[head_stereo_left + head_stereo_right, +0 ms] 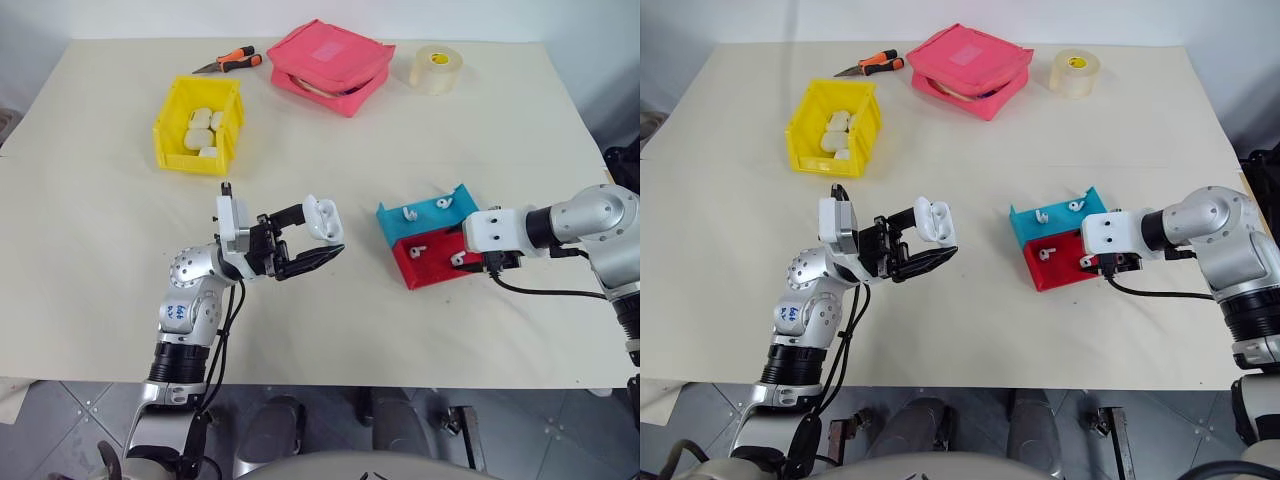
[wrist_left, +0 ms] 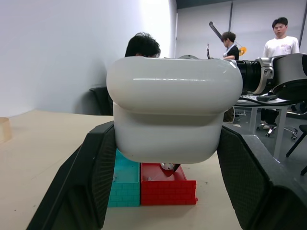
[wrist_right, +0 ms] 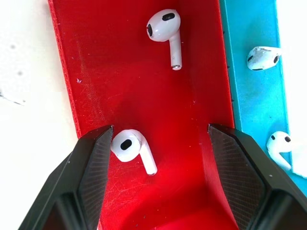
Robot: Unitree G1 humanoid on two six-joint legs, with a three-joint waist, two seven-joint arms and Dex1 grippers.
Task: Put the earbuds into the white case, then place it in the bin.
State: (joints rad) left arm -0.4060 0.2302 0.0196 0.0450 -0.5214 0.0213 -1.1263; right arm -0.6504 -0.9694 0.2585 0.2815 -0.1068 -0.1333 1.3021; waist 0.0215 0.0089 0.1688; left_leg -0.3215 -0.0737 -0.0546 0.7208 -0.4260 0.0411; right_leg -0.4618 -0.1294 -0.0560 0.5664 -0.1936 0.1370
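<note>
Earbuds point(image 3: 129, 146), glossy white, lie in the scratched red tray point(image 3: 192, 96) under the spread right claw point(image 3: 158, 167); left claw point(image 1: 318, 240) clamps the smooth white case point(image 1: 322, 218).

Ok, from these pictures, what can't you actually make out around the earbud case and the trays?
- White case: its opening faces away in the left wrist view, so its inside is hidden.
- Right gripper: in the head views its fingers are partly hidden behind the wrist over the red tray.
- Yellow bin: white items inside are too small to identify.
- Pink pouch: contents hidden by its cover.
</note>
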